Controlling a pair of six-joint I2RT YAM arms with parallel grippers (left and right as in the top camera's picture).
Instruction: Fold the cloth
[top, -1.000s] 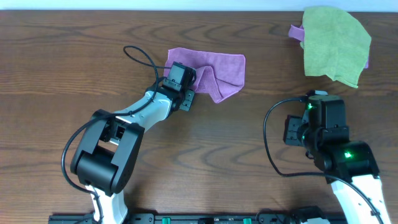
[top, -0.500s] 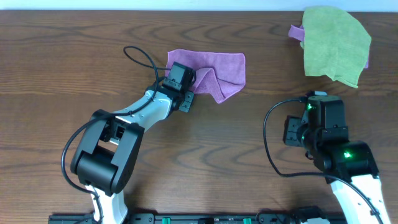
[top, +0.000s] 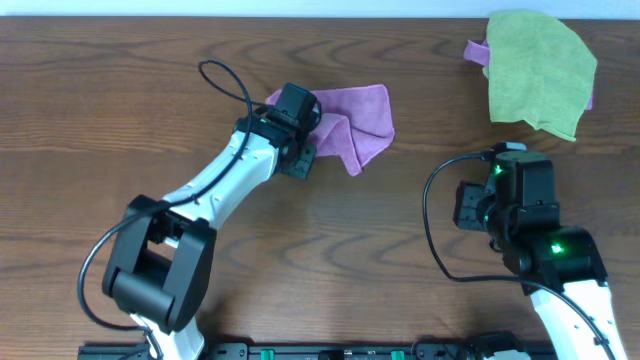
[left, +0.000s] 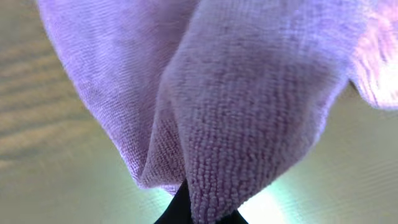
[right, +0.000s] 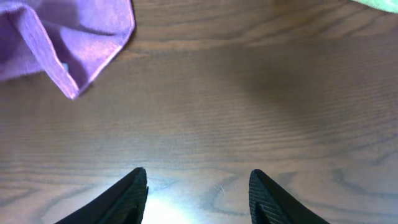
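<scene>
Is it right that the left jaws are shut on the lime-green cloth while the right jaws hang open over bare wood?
No. The left wrist view shows the left gripper with jaws shut on the small purple terry cloth, not the lime-green cloth. The rest holds.

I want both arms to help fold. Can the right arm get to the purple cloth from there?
Probably yes. Only bare table lies between the right gripper, open and empty, and the purple cloth. The left gripper is shut on the cloth's other side.
</scene>
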